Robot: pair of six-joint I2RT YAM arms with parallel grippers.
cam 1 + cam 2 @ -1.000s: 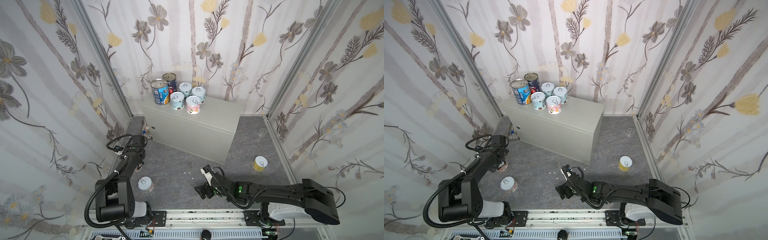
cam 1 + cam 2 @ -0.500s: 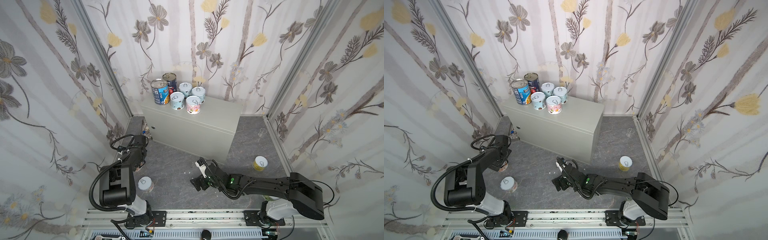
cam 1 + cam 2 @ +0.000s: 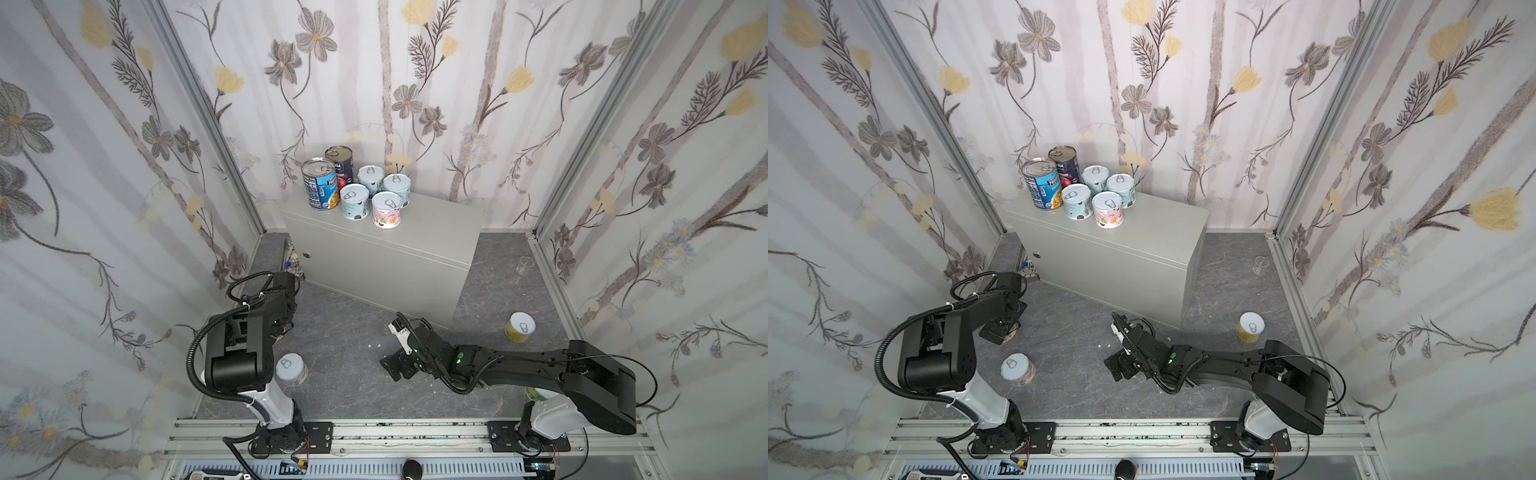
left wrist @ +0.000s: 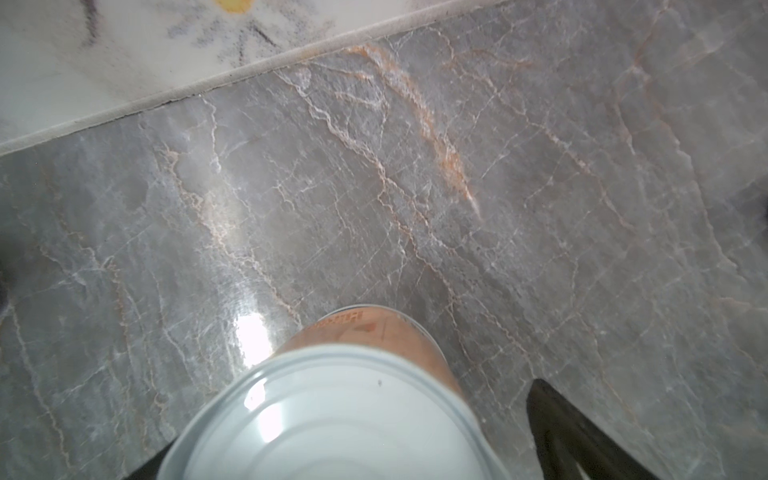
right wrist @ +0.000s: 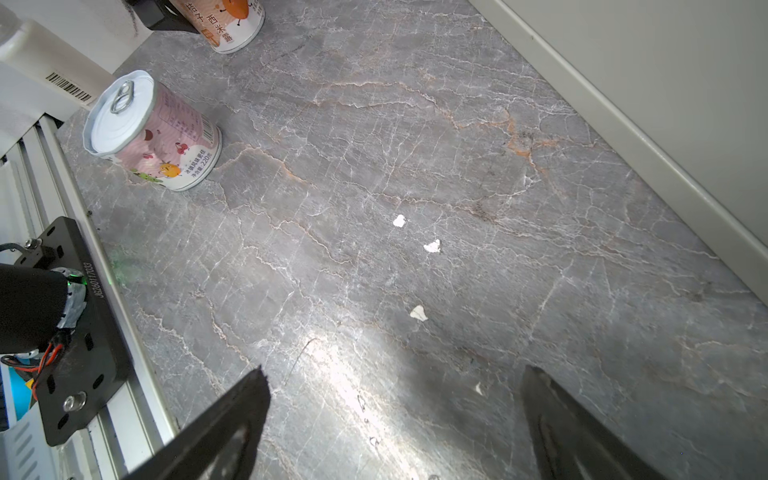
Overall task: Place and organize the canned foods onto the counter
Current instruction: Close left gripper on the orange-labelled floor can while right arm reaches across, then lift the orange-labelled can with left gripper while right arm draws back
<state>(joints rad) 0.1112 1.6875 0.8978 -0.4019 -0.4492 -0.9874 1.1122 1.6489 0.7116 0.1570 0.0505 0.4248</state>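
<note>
On the counter [image 3: 436, 222]: six cans stand upright, grouped at the left rear corner of the top.
Tall cans: blue-label can [image 3: 319, 185] at the left edge; navy-red can [image 3: 341, 163] just behind it, at the rear edge.
Short cans [image 3: 354, 202]: four, pull-tab lids up, in a two-by-two block just beside the tall pair, on their right.
Floor [image 3: 340, 328]: dark and marbled; four more short cans stand upright on it.
Orange can [image 4: 345, 415]: near the floor's left edge, in front of the counter's left front corner, below the left gripper.
Pink can [image 3: 289, 368]: near the floor's front left corner, beside the left arm's base.
Yellow can [image 3: 520, 327]: near the floor's right edge, apart from the counter.
Left gripper [image 3: 1000, 329]: jaws wide, straddling the orange can; floor shows between one finger [image 4: 582, 436] and the can.
Right gripper [image 5: 395, 372]: jaws wide, nothing between them; low over bare mid-floor, in front of the counter, near white flecks [image 5: 432, 246].
</note>
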